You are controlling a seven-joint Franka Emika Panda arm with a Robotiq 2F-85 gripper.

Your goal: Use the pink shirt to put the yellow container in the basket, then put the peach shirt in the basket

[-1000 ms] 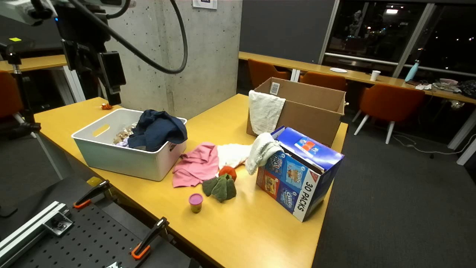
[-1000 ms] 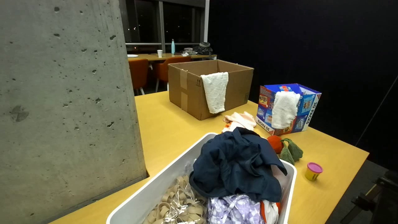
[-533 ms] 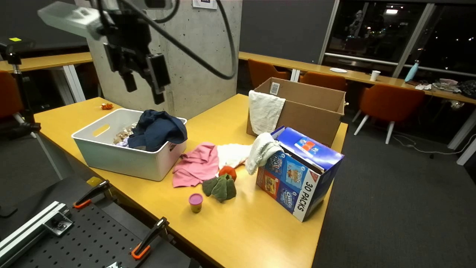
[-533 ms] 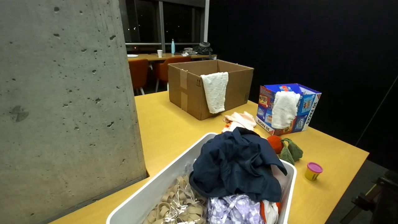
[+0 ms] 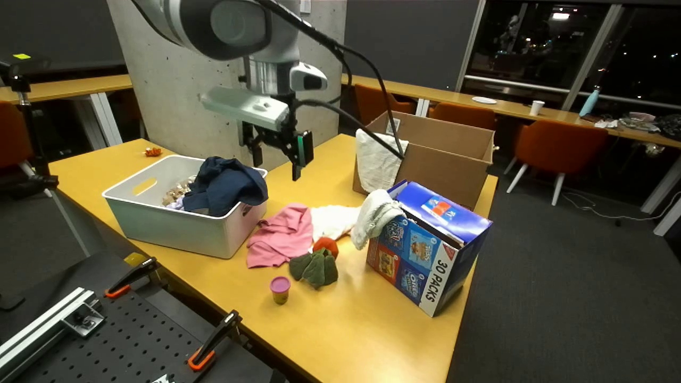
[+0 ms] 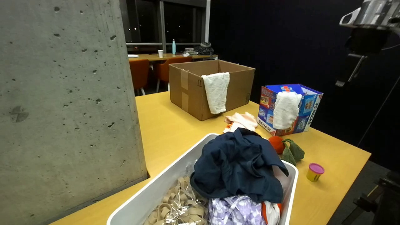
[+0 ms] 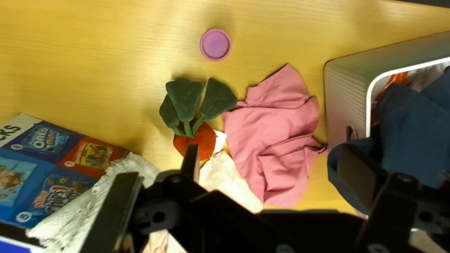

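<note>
Two jaws stand wide apart, holding nothing, on the gripper (image 5: 276, 164) over the table (image 5: 346, 324); the pink shirt (image 7: 276, 137) lies rumpled just beside the white bin (image 5: 175, 232), light and limp I'd guess, best pinched at a raised fold, while the yellow tub (image 6: 314, 173), upright and apart, looks firm enough to take round its sides

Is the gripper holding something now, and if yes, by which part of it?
Nothing is held: the gripper hangs open, and the pink shirt lies on the table.
</note>
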